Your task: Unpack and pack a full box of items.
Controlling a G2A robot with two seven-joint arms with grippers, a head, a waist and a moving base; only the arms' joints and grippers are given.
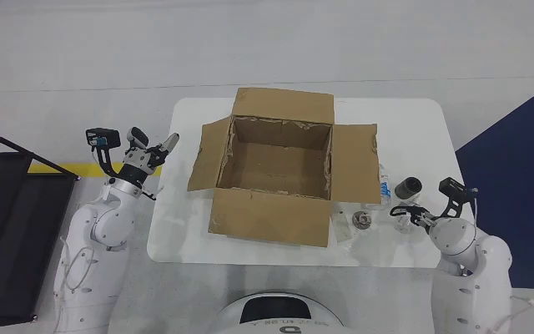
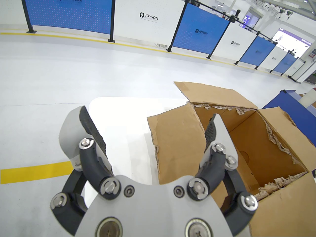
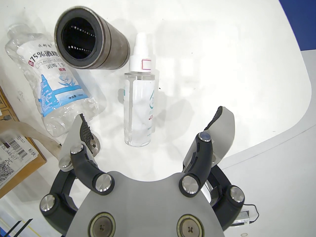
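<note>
- The white table fills the middle of the top view and carries everything.
- The cardboard box sits at centre frame, all four flaps folded out. Its floor is bare apart from torn paper scraps in one corner, so the unpacking looks done and the way in is open for repacking.
- The left pincer hangs spread and empty at the left of the frame, off the table's edge, probably parked clear of the flaps.
- The right pincer is spread wide, holding nothing, low over the items right of centre, likely lined up for a pick.
- A crumpled clear bottle lies flat just beside the box flap.
- A metal cylinder stands upright, just beside that bottle.
- A slim spray bottle lies flat, nearest the right pincer.
- A small round metal part rests by the box's lower right corner.
</note>
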